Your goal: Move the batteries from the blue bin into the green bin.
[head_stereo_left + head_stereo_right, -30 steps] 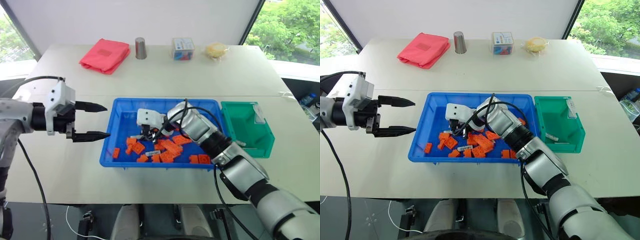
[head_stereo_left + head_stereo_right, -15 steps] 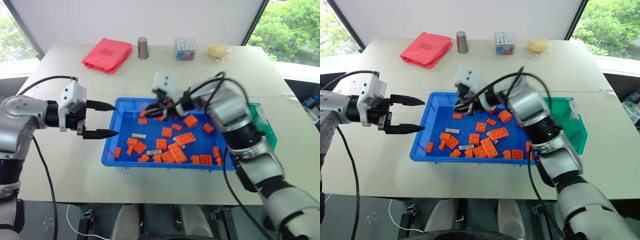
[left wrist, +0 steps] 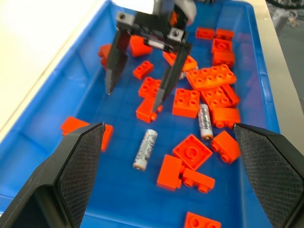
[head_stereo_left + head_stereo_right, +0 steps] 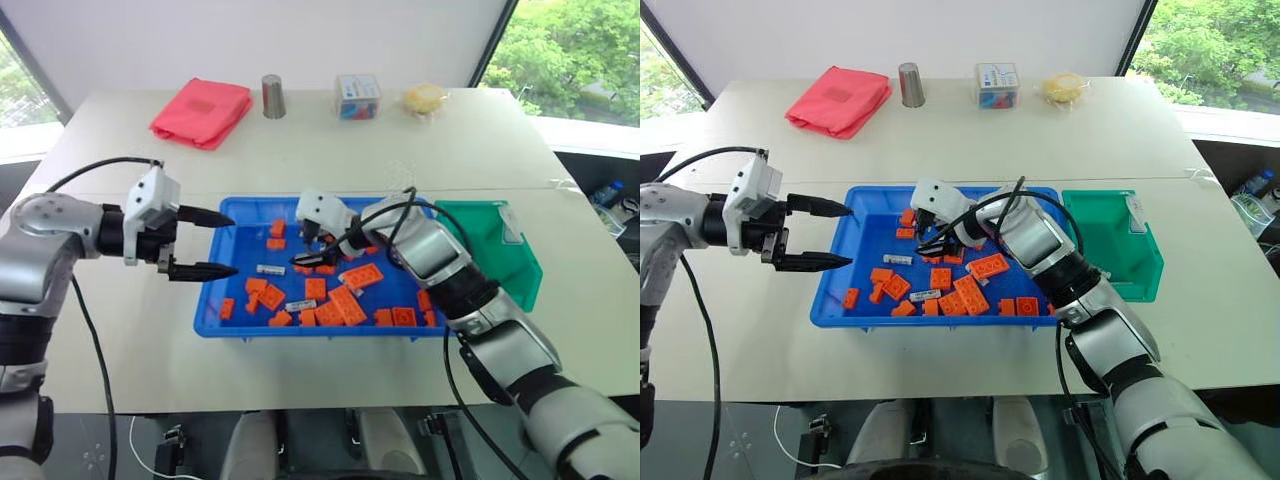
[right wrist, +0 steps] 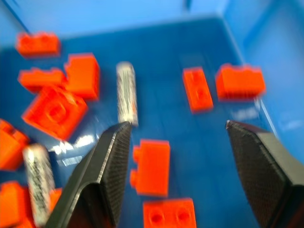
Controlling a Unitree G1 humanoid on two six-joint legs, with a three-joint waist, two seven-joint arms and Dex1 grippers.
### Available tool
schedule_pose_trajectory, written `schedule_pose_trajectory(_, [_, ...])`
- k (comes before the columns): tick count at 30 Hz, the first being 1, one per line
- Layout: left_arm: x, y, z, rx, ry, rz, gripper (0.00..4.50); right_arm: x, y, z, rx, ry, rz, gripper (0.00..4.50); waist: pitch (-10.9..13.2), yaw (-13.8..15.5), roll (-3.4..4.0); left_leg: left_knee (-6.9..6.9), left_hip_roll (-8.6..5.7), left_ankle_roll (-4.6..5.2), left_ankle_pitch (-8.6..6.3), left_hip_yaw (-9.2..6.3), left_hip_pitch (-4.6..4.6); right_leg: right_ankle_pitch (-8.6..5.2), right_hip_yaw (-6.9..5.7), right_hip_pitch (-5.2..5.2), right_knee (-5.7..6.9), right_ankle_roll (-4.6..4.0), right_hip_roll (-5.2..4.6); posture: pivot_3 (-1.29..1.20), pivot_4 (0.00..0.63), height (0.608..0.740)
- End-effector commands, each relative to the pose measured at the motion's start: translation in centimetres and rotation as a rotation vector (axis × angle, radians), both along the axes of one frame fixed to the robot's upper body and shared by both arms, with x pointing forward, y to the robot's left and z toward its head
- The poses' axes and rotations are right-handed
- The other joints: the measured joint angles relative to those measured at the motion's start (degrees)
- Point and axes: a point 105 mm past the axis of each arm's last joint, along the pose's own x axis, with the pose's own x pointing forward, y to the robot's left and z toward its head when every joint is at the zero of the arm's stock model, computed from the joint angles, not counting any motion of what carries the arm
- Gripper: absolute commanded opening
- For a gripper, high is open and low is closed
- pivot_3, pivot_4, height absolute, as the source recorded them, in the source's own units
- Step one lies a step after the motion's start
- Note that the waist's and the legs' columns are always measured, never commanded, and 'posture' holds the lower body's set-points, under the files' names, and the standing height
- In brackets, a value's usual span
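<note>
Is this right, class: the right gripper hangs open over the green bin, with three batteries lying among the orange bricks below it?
Not quite. The right gripper hangs open over the blue bin, not the green bin. The left wrist view shows it, with three batteries among the orange bricks below.

Count of items: bins, batteries, bricks and worktop sundries.

Bins: one blue bin (image 4: 214,296), one green bin (image 4: 505,262). Batteries: three in the blue bin, one battery (image 3: 145,149) ahead of the left claw (image 4: 204,243), a second battery (image 3: 204,121) beyond it; both lie near the right claw (image 3: 134,92). Orange bricks (image 4: 347,305): about twenty, exact count unclear. At the far worktop (image 4: 330,150) edge: one red cloth (image 4: 200,112), one metal cup (image 4: 272,96), one clear box (image 4: 358,96), one yellow bag (image 4: 424,98).
</note>
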Motion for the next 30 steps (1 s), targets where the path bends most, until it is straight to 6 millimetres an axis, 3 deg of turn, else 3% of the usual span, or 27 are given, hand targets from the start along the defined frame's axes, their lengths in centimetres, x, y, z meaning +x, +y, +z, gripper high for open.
schedule_pose_trajectory(1, [-0.5, 0.3, 1.4, -0.007, -0.051, 0.005, 4.5, -0.1, 1.3, 1.3, 0.033, -0.025, 0.044, 3.34, 0.0, 0.0, 0.0, 0.0, 0.0, 0.0, 0.0, -0.01, 0.0, 0.0, -0.01, 0.0, 0.0, 0.0, 0.0, 0.0, 0.15, 0.736])
schedule_pose_trajectory(8, [-0.7, 0.5, 1.4, 0.001, -0.054, 0.023, 4.5, -1.0, 3.0, -0.1, 0.023, 0.004, 0.095, 3.34, 0.0, 0.06, 0.0, 0.0, 0.0, 0.0, 0.0, -0.01, 0.0, 0.0, -0.01, 0.0, 0.0, 0.0, -0.01, 0.0, 0.15, 0.736])
schedule_pose_trajectory(17, [-0.7, 0.8, 1.6, 0.0, -0.061, 0.035, 4.5, -1.4, 2.8, -2.6, -0.034, 0.004, 0.111, 3.34, 0.0, 0.03, 0.0, 0.0, 0.0, 0.0, 0.0, -0.01, 0.0, 0.0, -0.01, 0.01, 0.0, 0.0, -0.01, 0.0, 0.15, 0.736])
schedule_pose_trajectory(20, [-0.7, 0.7, 1.7, -0.001, -0.064, 0.034, 4.5, -1.3, 2.8, -3.5, -0.042, 0.013, 0.107, 2.51, 0.0, 0.03, -0.01, 0.0, 0.0, 0.0, 0.0, 0.0, 0.01, 0.0, -0.01, 0.01, 0.0, 0.0, -0.01, 0.0, 0.15, 0.736])
schedule_pose_trajectory(22, [-0.7, 0.7, 1.8, -0.001, -0.066, 0.033, 4.5, -1.1, 2.7, -4.1, -0.049, 0.016, 0.097, 1.57, 0.0, 0.02, 0.0, 0.0, 0.0, 0.0, 0.0, 0.0, 0.0, 0.0, -0.01, 0.01, 0.0, 0.0, -0.01, 0.0, 0.15, 0.736])
schedule_pose_trajectory(23, [-0.7, 0.6, 1.8, -0.001, -0.067, 0.032, 4.5, -1.0, 2.6, -4.3, -0.053, 0.016, 0.094, 1.57, -0.01, 0.01, -0.01, 0.0, 0.0, 0.0, 0.0, 0.0, 0.0, 0.0, -0.01, 0.01, 0.0, 0.0, -0.01, 0.0, 0.15, 0.736])
schedule_pose_trajectory(27, [-0.6, 0.7, 2.0, 0.0, -0.071, 0.029, 4.5, -1.1, 2.5, -4.3, -0.042, 0.033, 0.096, 0.1, -0.01, 0.01, -0.01, 0.0, 0.0, 0.0, 0.0, -0.01, 0.02, 0.0, -0.01, 0.02, 0.01, 0.0, 0.0, 0.0, 0.15, 0.736])
schedule_pose_trajectory(30, [-0.5, 0.6, 2.0, -0.003, -0.071, 0.028, 4.5, -1.3, 2.6, -3.7, -0.025, 0.032, 0.103, 0.06, -0.01, 0.02, -0.01, 0.0, 0.0, 0.0, 0.0, 0.0, 0.02, 0.0, -0.01, 0.02, 0.01, 0.0, 0.0, 0.0, 0.15, 0.736])
